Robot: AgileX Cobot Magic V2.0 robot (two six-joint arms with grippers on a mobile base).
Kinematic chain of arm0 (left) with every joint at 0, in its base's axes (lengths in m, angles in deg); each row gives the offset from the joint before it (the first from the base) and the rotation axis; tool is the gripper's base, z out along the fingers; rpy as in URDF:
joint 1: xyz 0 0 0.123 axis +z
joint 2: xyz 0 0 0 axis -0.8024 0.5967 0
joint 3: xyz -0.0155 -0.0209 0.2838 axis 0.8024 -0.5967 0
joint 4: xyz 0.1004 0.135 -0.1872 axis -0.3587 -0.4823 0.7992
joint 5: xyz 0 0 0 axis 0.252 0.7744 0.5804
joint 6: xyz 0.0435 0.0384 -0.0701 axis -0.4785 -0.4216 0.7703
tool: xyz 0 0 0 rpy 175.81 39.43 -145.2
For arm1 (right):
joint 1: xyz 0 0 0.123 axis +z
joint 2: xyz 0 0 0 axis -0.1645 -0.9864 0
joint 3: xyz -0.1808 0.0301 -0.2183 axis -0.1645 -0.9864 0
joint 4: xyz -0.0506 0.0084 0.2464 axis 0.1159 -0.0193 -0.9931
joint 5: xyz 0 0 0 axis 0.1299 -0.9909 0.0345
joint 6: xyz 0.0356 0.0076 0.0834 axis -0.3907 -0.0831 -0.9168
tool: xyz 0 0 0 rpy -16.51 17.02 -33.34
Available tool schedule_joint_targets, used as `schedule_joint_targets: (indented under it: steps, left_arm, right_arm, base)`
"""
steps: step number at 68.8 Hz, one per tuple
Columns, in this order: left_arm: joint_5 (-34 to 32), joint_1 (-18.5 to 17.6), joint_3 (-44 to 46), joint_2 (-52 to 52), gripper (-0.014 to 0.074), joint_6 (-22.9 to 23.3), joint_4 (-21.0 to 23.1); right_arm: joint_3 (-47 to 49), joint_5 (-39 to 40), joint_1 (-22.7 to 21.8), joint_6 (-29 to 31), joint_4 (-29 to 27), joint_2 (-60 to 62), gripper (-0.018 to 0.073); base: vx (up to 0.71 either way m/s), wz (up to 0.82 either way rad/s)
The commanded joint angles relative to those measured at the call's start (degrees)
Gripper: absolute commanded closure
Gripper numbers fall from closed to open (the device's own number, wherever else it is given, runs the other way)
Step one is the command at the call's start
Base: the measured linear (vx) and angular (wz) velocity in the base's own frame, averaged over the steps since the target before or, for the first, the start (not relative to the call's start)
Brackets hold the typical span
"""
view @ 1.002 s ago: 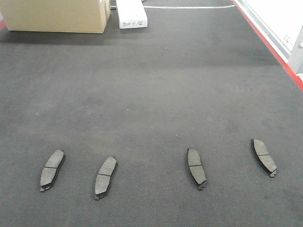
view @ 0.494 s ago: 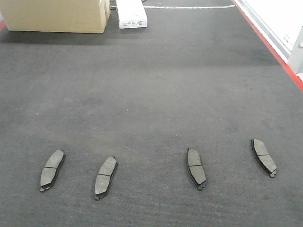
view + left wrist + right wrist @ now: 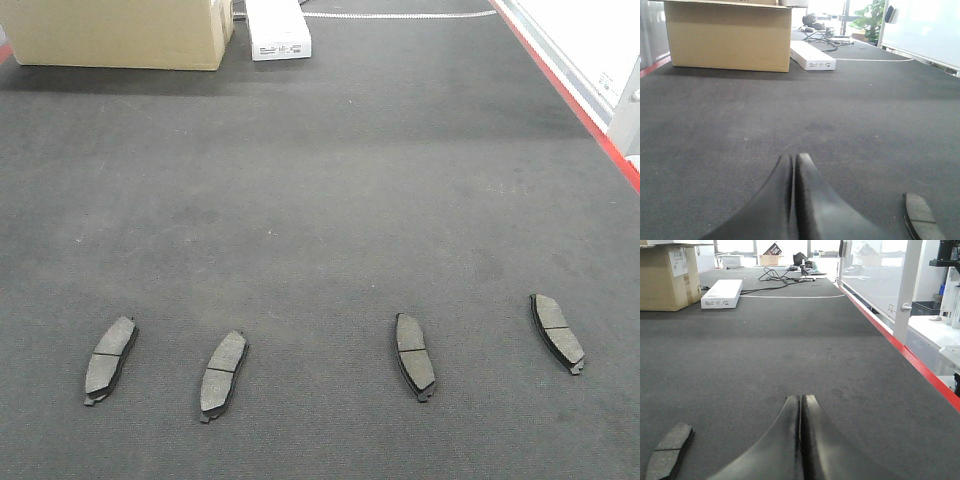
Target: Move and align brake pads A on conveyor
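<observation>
Several grey brake pads A lie in a loose row near the front of the dark conveyor (image 3: 330,200): one at far left (image 3: 110,358), one beside it (image 3: 224,373), one right of centre (image 3: 414,355), one at far right (image 3: 557,331). Neither gripper shows in the front view. My left gripper (image 3: 793,159) is shut and empty, low over the belt, with a pad (image 3: 921,215) at the lower right of its view. Shut and empty too, my right gripper (image 3: 801,399) hovers over the belt, a pad (image 3: 669,451) at its lower left.
A cardboard box (image 3: 120,32) and a flat white box (image 3: 277,28) stand at the belt's far end. A red strip (image 3: 570,95) runs along the right edge, with a white frame post (image 3: 905,290) beyond it. Cables (image 3: 785,276) lie past the belt.
</observation>
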Motion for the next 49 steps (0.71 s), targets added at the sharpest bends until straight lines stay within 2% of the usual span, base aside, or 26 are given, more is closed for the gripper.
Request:
schedule_joint_targets:
  steps: [1,49]
  left_arm:
    - [-4.4,0.1,-1.4,-0.9,0.0602,0.5,0.6]
    - [-4.4,0.1,-1.4,-0.9,0.0602,0.5,0.6]
  right_arm:
    - [-0.3,4.7,0.0,-0.2,0.6,0.9,0.0569]
    - [-0.3,4.7,0.0,-0.2,0.6,0.9,0.0569]
  base:
    - [0.0,0.0]
    - [0.0,0.0]
